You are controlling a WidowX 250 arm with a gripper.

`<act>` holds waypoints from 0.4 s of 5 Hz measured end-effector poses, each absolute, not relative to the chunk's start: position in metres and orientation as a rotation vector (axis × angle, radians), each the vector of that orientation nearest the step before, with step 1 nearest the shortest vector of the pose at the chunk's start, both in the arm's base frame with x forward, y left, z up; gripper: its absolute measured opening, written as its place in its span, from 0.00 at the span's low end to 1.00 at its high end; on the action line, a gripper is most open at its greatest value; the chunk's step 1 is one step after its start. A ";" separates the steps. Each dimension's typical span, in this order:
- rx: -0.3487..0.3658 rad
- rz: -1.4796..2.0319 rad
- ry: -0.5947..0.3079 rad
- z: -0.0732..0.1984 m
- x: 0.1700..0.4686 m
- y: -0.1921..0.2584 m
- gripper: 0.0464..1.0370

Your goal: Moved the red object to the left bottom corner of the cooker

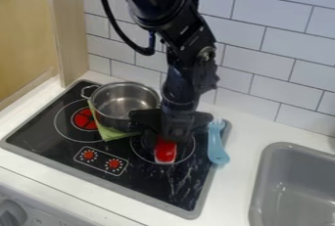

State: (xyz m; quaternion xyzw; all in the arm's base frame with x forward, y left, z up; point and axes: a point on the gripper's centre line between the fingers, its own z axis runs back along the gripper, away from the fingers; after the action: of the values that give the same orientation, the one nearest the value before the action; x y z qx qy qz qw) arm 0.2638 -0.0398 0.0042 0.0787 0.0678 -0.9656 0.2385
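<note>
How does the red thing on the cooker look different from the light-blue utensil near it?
The red object is short and blocky, while the light-blue utensil is long and slim.
The red object has a whitish near end; the utensil looks light blue all along.
The red object lies inside a burner ring under the robot arm, whereas the utensil lies by the right edge of the cooktop.
Both rest near the arm.

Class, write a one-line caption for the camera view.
Black gripper at the red object on the cooker, pot nearby.

red object [166,151]: 1 | pot [124,100]: 1 | cloth [108,132]: 1 | utensil [216,146]: 1 | red knobs [114,164]: 2 | cooker [147,186]: 1 | sink [260,171]: 1
</note>
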 end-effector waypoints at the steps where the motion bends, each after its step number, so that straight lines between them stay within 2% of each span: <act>1: 0.204 -2.652 0.132 0.005 0.262 -0.051 0.49; 2: 0.185 -2.668 0.076 0.008 0.256 -0.065 0.49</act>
State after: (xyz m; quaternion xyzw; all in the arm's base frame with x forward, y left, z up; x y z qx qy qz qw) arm 0.2560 -0.0646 0.0077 0.0672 0.0277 -0.9702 0.2310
